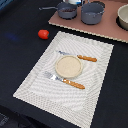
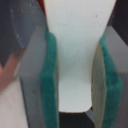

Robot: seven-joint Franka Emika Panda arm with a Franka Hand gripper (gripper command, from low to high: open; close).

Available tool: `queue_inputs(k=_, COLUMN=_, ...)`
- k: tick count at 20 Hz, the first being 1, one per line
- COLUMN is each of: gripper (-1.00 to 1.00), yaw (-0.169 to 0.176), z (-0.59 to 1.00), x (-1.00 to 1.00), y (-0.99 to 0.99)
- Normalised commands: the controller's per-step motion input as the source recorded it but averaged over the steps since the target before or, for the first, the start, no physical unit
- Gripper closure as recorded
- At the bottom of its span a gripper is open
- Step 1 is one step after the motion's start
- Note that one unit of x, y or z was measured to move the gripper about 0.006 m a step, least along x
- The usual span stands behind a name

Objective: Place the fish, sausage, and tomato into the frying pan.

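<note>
We see the gripper (image 2: 75,65) with its green-padded fingers (image 2: 49,80) clenched on the white elongated toy fish (image 2: 77,45); the glossy red tomato (image 1: 43,34) lies upper left, the shallow dark grey frying pan (image 1: 66,10) top centre.

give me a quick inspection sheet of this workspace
surface: dark table with pale placemat and tan board
job's things: tomato on table; frying pan on board; white fish between gripper pads; sausage not seen
clutter: wooden plate, fork, knife, grey pot, beige bowl
grippers: gripper shut on fish, green pads against it
cables: nothing seen
surroundings: nothing seen
</note>
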Motion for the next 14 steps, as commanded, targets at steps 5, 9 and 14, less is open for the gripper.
queue_inputs(k=5, gripper=-1.0, yaw=0.022, z=0.12, x=-0.58, y=0.13)
queue_inputs(k=9, gripper=-1.0, yaw=-0.001, z=0.77, x=-0.13, y=0.03)
queue_inputs(k=14, gripper=-1.0, yaw=-0.011, z=0.6, x=0.01, y=-0.77)
